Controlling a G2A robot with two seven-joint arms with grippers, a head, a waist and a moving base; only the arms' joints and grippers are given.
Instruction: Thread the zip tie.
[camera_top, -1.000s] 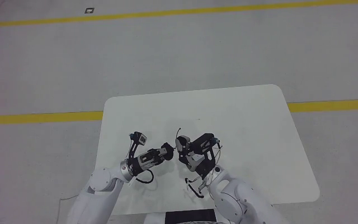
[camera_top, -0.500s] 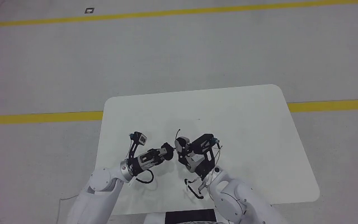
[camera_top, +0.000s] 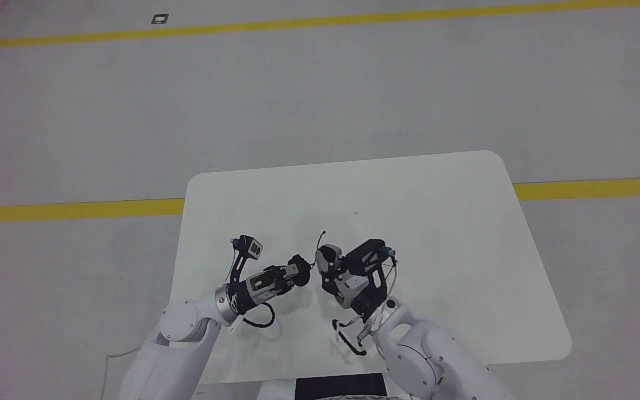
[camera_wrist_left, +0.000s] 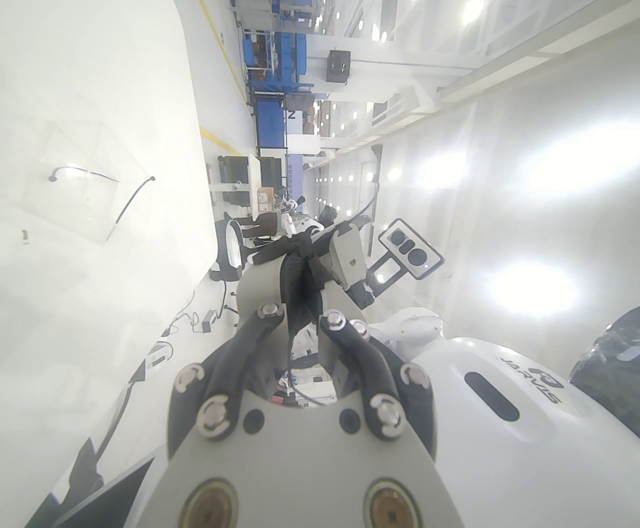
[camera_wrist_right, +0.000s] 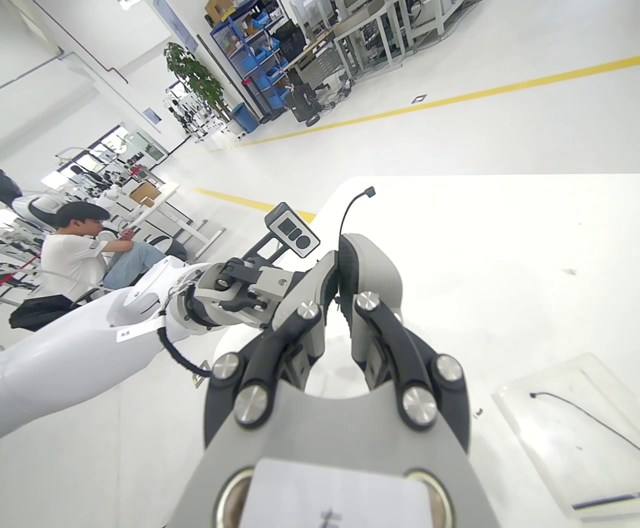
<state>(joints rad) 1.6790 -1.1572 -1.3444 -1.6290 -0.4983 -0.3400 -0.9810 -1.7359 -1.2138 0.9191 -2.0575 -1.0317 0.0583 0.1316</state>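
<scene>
A thin black zip tie (camera_wrist_right: 348, 207) stands up from my right gripper (camera_wrist_right: 339, 250), which is shut on its strap; its square head (camera_wrist_right: 370, 191) curls over at the top. In the top view the right gripper (camera_top: 329, 263) and the left gripper (camera_top: 298, 266) face each other almost tip to tip above the front of the white table (camera_top: 450, 220). My left gripper (camera_wrist_left: 296, 247) is shut, and a thin black strand (camera_wrist_left: 290, 345) runs between its fingers towards the palm. The pale right gripper (camera_wrist_left: 346, 255) sits just beyond the left fingertips.
A clear flat tray (camera_wrist_right: 575, 440) lies on the table near the arms, with spare black zip ties (camera_wrist_right: 580, 407) in it. From the left wrist, the same clear tray (camera_wrist_left: 50, 210) holds spare ties (camera_wrist_left: 131, 199). A small dark speck (camera_wrist_right: 569, 271) marks the table top.
The right gripper with the zip tie has barely moved. The left arm has kept its place.
</scene>
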